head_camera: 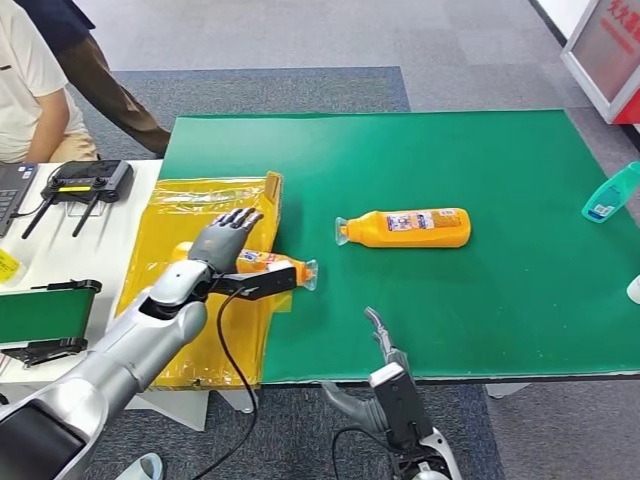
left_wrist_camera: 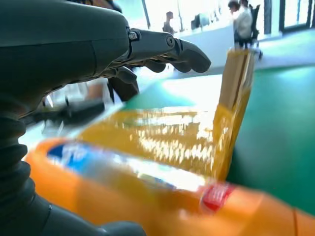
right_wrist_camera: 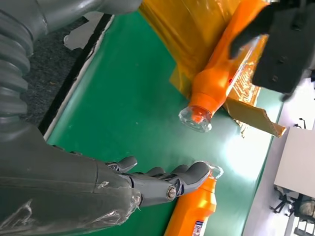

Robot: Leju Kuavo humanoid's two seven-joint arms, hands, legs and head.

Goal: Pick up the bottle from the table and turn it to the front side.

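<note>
Your left hand (head_camera: 223, 240) hovers with fingers spread just above an orange plastic bottle with a clear cap (head_camera: 275, 266); it holds nothing. That bottle lies on its side at about 9 o'clock on the green desk (head_camera: 468, 310), half on a flat cardboard box covered in yellow tape, with its cap toward 3 o'clock. A second orange bottle with a printed label (head_camera: 411, 227) lies near the desk centre. Your right hand (head_camera: 385, 345) waits at 6 o'clock, open and empty. The bottle looks light, smooth and rather slippery; I think you should take the wide body, not the narrow neck.
</note>
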